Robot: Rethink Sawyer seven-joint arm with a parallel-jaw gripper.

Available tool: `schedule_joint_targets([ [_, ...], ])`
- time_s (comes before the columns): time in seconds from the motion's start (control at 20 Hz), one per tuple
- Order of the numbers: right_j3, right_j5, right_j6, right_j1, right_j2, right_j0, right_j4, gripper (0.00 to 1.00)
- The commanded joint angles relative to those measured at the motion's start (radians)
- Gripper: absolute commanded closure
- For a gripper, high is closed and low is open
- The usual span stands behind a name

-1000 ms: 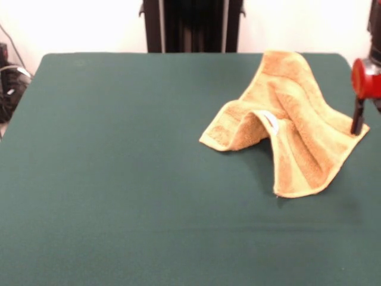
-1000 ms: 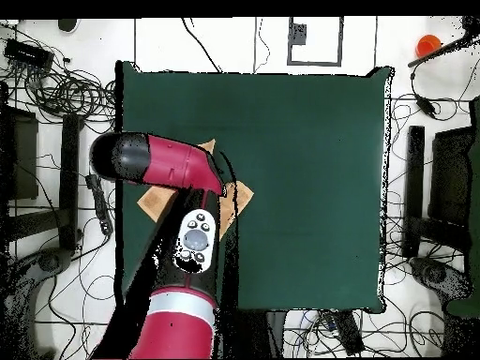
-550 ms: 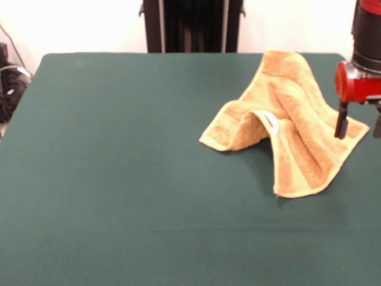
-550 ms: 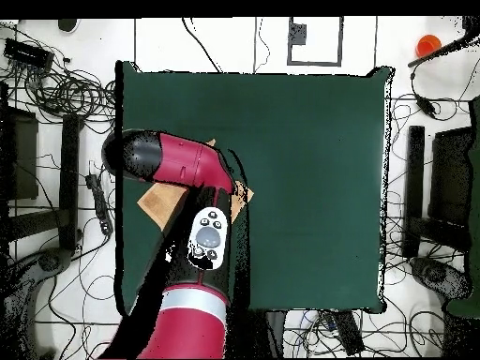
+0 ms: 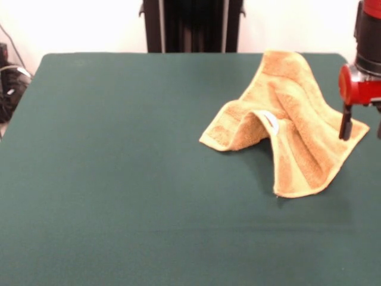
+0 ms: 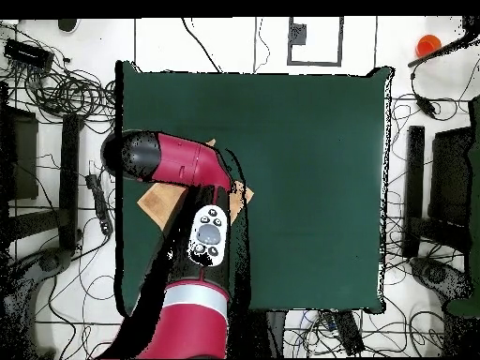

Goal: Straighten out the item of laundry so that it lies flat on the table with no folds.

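Two dark fingers [image 5: 344,123] of the gripper [image 5: 362,126] stand apart. One hangs in front of the towel's outer corner; the other shows only as a sliver at the picture's right edge in the front view. The tips do not touch the cloth. Above the fingers sits the gripper's red body, and above that a black wrist section that runs out of the top of the picture.

The terry towel [image 5: 294,128] lies on the table [image 5: 119,179] in its far right part as the front view shows it, close to the table's far edge and right edge. It is not flat. A ridge rises from the table's far edge and runs forward along the cloth, so the long axis points from the far edge toward the table's near right. One corner points toward the table's middle, and another toward its near edge. Between these two corners the hem lifts off the table in an arch, and the small white label [image 5: 271,123] shows there. Paler border bands run along the long axis.

In the overhead view the red and black arm [image 6: 178,169] covers most of the towel [image 6: 159,199], leaving golden-orange patches on either side of it, near the table's [image 6: 300,169] left edge. The gripper is hidden beneath the arm there.
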Motion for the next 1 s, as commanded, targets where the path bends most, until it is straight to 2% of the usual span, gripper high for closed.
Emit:
schedule_joint_targets([
  [0.05, 0.065, 0.049, 0.079, -0.001, 0.127, -0.028, -0.043, 0.00],
  [0.7, 0.082, 0.093, 0.057, -0.044, 0.141, -0.069, -0.091, 0.00],
  [1.0, 0.063, 0.105, 0.054, -0.034, 0.136, -0.076, -0.104, 0.00],
])
